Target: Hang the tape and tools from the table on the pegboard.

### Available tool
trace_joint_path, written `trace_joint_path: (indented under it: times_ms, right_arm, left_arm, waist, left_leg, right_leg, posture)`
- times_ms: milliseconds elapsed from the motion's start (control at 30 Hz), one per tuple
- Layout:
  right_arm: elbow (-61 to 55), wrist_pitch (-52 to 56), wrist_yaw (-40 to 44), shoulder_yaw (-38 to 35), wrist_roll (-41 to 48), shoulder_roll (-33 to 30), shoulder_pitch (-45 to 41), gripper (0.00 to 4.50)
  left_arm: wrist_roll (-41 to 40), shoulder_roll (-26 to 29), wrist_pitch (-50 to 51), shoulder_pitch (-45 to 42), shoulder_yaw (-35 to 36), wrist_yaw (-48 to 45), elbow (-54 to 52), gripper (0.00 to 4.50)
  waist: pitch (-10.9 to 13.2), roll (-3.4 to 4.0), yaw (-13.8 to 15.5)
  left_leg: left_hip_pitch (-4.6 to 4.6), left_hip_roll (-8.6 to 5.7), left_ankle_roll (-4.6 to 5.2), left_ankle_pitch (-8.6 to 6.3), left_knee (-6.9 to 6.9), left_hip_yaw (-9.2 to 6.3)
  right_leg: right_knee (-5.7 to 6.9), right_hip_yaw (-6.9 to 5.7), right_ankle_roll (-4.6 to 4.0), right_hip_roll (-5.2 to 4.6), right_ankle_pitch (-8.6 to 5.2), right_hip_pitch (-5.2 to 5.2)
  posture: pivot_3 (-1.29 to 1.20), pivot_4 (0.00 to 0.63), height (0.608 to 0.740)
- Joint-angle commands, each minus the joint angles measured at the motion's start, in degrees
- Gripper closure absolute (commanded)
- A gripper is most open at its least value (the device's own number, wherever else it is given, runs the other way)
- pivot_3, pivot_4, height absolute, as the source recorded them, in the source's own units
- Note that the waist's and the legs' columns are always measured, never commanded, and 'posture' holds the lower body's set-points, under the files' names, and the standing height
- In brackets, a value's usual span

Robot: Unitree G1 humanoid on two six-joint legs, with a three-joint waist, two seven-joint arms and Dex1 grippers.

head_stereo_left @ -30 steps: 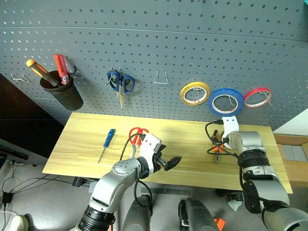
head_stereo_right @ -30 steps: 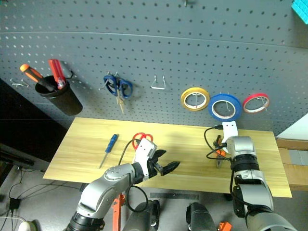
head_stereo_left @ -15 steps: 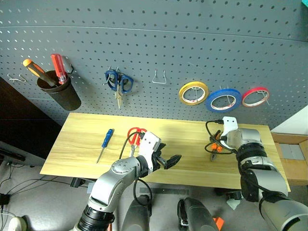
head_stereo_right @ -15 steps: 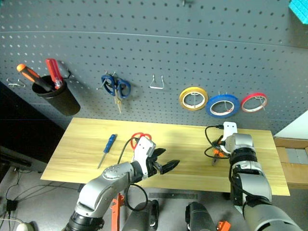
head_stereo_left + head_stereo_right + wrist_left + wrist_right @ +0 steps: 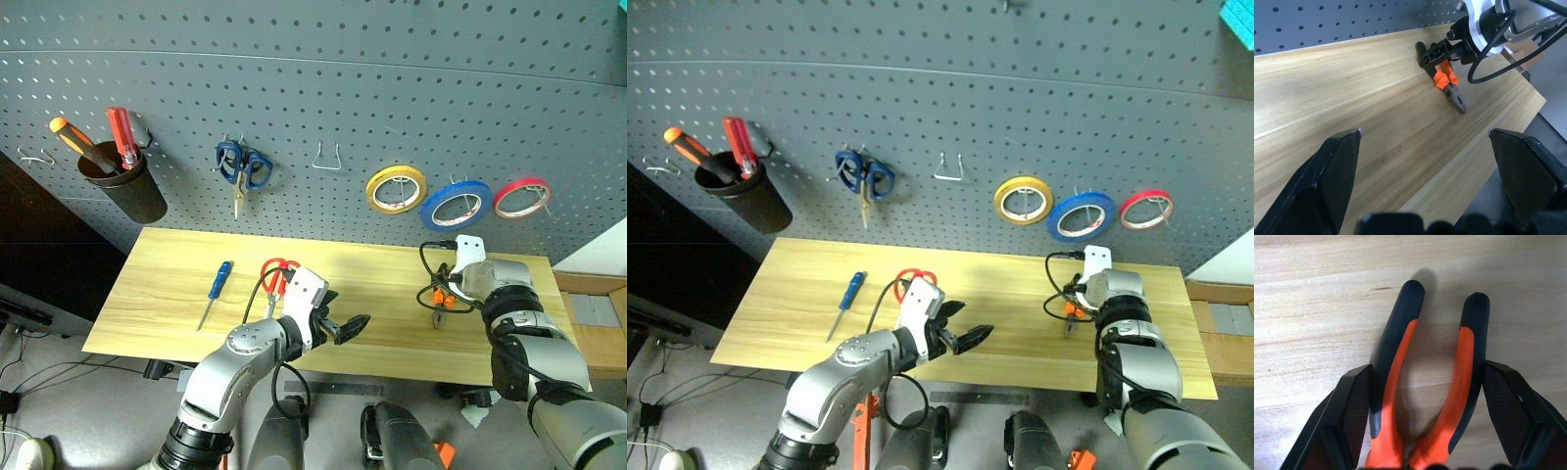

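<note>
My right end effector (image 5: 1422,396) has just narrowed around the pliers (image 5: 1425,382) lying on the desk (image 5: 176,294), fingers apparently touching both handles though I can't confirm a firm pinch, so lifting seems next; left end effector (image 5: 345,328) stays spread.

The left gripper (image 5: 1422,196) stood wide open over the wooden table (image 5: 1352,112), its two black fingers (image 5: 1327,181) spread far apart with nothing between them. Toward two o'clock from it, the pliers (image 5: 1448,87) lay flat on the wood, the orange-and-black handles pointing toward the far edge and the dark metal nose pointing toward the near edge. The right gripper (image 5: 1442,49) was down at the handle end, its black fingers on either side of the handles, a black cable looping off the white wrist behind it. At eleven o'clock, the grey pegboard (image 5: 1327,19) rose behind the table's far edge.
</note>
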Motion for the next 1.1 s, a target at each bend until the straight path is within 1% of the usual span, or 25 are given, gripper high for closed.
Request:
trace_joint_path:
  times_ms: [33, 100, 133, 200, 267, 333, 400, 467, 533, 600, 667, 733, 767, 833, 933, 967, 1100]
  right_arm:
    - [-14.5, 3.2, 5.2, 5.0, -0.7, -1.1, 7.7, 1.53]
    - [-26.7, 5.4, 8.0, 7.5, -0.2, -2.0, 14.2, 1.53]
    - [-36.1, 5.2, 9.7, 9.2, 0.0, -3.2, 19.5, 1.53]
    - [-52.5, 2.1, 13.4, 11.7, 0.4, -6.0, 29.2, 1.53]
    - [-64.4, -3.0, 16.3, 13.9, -0.3, -9.0, 37.5, 1.53]
    - [-73.3, -8.7, 18.9, 14.9, -0.5, -11.5, 45.3, 1.53]
    - [-80.1, -12.8, 21.1, 14.7, 0.9, -12.3, 52.0, 1.53]
    - [-84.3, -16.3, 21.9, 14.5, 2.0, -11.5, 56.0, 1.53]
    - [-87.2, -19.5, 22.0, 14.1, 3.6, -9.3, 57.5, 1.53]
    - [-88.6, -23.3, 21.4, 14.3, 4.1, -6.8, 56.7, 1.53]
    - [-87.9, -26.2, 19.2, 15.1, 2.3, -4.2, 53.5, 1.53]
    - [-85.8, -29.2, 17.3, 16.4, -0.1, -2.1, 48.6, 1.53]
    - [-84.5, -30.4, 16.3, 17.0, -1.1, -0.9, 45.7, 1.53]
    - [-81.8, -32.1, 14.8, 17.8, -2.6, 1.2, 40.3, 1.53]
    - [-77.4, -35.1, 13.4, 18.6, -4.1, 4.1, 31.3, 1.53]
    - [-75.7, -35.8, 12.9, 18.7, -4.3, 5.3, 28.0, 1.53]
    - [-69.8, -38.5, 11.3, 18.4, -5.0, 8.4, 20.0, 1.53]
  left_arm:
    - [-2.7, -0.5, -1.1, 0.0, 0.4, -1.8, -2.6, 0.0]
    - [-3.4, -0.3, -1.6, 0.2, 1.0, -2.4, -2.5, 0.0]
    - [-4.6, -0.2, -1.7, 0.6, 2.1, -2.9, -3.1, 0.0]
    - [-7.7, 0.0, -1.8, 1.4, 4.9, -4.0, -4.5, 0.0]
    - [-11.7, -0.1, -1.3, 2.3, 8.7, -4.5, -6.0, 0.0]
    - [-15.5, 0.4, 0.0, 3.3, 12.1, -4.7, -8.1, 0.0]
    - [-18.6, 0.9, 0.7, 4.4, 14.8, -4.6, -9.6, 0.0]
    - [-20.3, 1.6, 0.2, 5.3, 16.6, -4.8, -10.2, 0.0]
    - [-22.4, 2.0, -0.2, 5.9, 18.3, -4.7, -10.5, 0.0]
    - [-24.9, 2.7, -0.3, 6.8, 19.8, -5.1, -11.4, 0.0]
    - [-28.2, 3.4, 0.5, 7.6, 21.0, -5.2, -12.8, 0.0]
    - [-30.5, 4.5, 0.9, 7.9, 21.7, -5.1, -14.1, 0.0]
    - [-31.3, 5.1, 1.1, 7.9, 22.0, -4.8, -14.4, 0.0]
    - [-32.1, 6.0, 1.0, 7.6, 22.6, -4.1, -14.4, 0.0]
    - [-32.2, 6.7, 0.1, 6.3, 22.6, -3.0, -13.8, 0.0]
    - [-32.0, 6.5, -0.4, 5.4, 22.6, -2.3, -13.5, 0.0]
    - [-31.6, 4.5, -2.2, 0.7, 23.3, 1.2, -11.3, 0.0]
  waist:
    - [0.0, 0.01, 0.0]
    - [0.0, 0.02, 0.5]
    - [0.0, 0.08, 0.7]
    - [-0.1, 0.19, 1.2]
    - [-0.3, 0.53, 1.3]
    - [-0.5, 0.79, 1.1]
    - [-0.9, 0.76, 0.7]
    - [-1.7, 0.69, 0.7]
    - [-2.6, 0.66, 0.6]
    - [-3.3, 0.55, 0.2]
    - [-4.3, 0.27, -0.2]
    - [-5.3, -0.03, -0.6]
    - [-5.7, -0.06, -0.6]
    - [-6.4, -0.13, -0.6]
    - [-7.2, -0.06, -0.5]
    - [-7.4, -0.12, -0.5]
    - [-8.0, -0.4, 0.0]
  left_leg:
    - [-0.02, 0.0, -0.03, 0.0, -0.02, -0.01]
    - [-0.08, 0.0, -0.27, 0.02, -0.05, -0.05]
    - [-0.08, 0.01, -0.39, -0.04, -0.03, -0.07]
    - [-0.19, 0.01, -0.54, -0.08, -0.09, -0.08]
    - [-0.34, -0.01, -0.73, -0.2, -0.06, -0.17]
    - [-0.49, -0.01, -0.91, -0.31, 0.07, -0.18]
    - [-0.49, -0.01, -0.93, -0.32, 0.1, -0.13]
    - [-0.45, -0.01, -0.93, -0.32, 0.11, -0.16]
    - [-0.38, 0.01, -0.94, -0.31, 0.1, -0.17]
    - [-0.12, 0.0, -0.94, -0.31, 0.15, -0.13]
    - [-0.08, -0.03, -0.92, -0.31, 0.18, -0.11]
    - [0.01, -0.03, -0.87, -0.26, 0.23, -0.12]
    - [0.03, -0.02, -0.88, -0.17, 0.22, -0.13]
    - [0.09, -0.03, -0.89, -0.04, 0.21, -0.13]
    - [0.16, 0.0, -0.81, 0.08, 0.17, -0.16]
    - [0.17, -0.01, -0.8, 0.09, 0.17, -0.16]
    - [0.14, -0.02, -0.75, 0.12, 0.16, -0.2]
  right_leg:
    - [0.0, 0.0, 0.03, 0.0, -0.02, -0.01]
    - [-0.01, -0.02, 0.2, 0.0, -0.12, -0.05]
    - [0.0, -0.02, 0.27, 0.0, -0.16, -0.06]
    - [-0.07, -0.02, 0.36, 0.01, -0.23, -0.14]
    - [-0.07, -0.02, 0.66, 0.01, -0.41, -0.2]
    - [-0.1, 0.0, 0.81, 0.01, -0.5, -0.28]
    - [-0.15, 0.03, 0.85, 0.01, -0.52, -0.3]
    - [-0.12, 0.01, 0.87, 0.03, -0.53, -0.29]
    - [-0.12, 0.0, 0.87, 0.06, -0.54, -0.25]
    - [-0.04, 0.04, 0.91, 0.07, -0.57, -0.06]
    - [0.01, 0.06, 0.96, 0.06, -0.59, -0.03]
    - [0.08, 0.06, 0.93, 0.07, -0.57, 0.05]
    - [0.09, 0.06, 0.86, 0.1, -0.53, 0.04]
    - [0.13, 0.08, 0.8, 0.13, -0.49, 0.06]
    - [0.16, 0.07, 0.4, 0.22, -0.26, 0.08]
    - [0.18, 0.08, 0.26, 0.23, -0.18, 0.09]
    - [0.21, 0.05, 0.18, 0.25, -0.13, 0.09]
  posture:
    - [0.2, 0.254, 0.74]
    - [0.19, 0.24, 0.74]
    - [0.18, 0.23, 0.74]
    - [0.16, 0.203, 0.74]
    - [0.14, 0.177, 0.74]
    - [0.13, 0.161, 0.74]
    - [0.12, 0.134, 0.74]
    - [0.1, 0.104, 0.74]
    - [0.09, 0.091, 0.74]
    - [0.09, 0.074, 0.74]
    - [0.09, 0.057, 0.74]
    - [0.1, 0.041, 0.74]
    - [0.1, 0.038, 0.74]
    - [0.11, 0.029, 0.74]
    - [0.12, 0.02, 0.74]
    - [0.13, 0.016, 0.74]
    - [0.14, 0.01, 0.74]
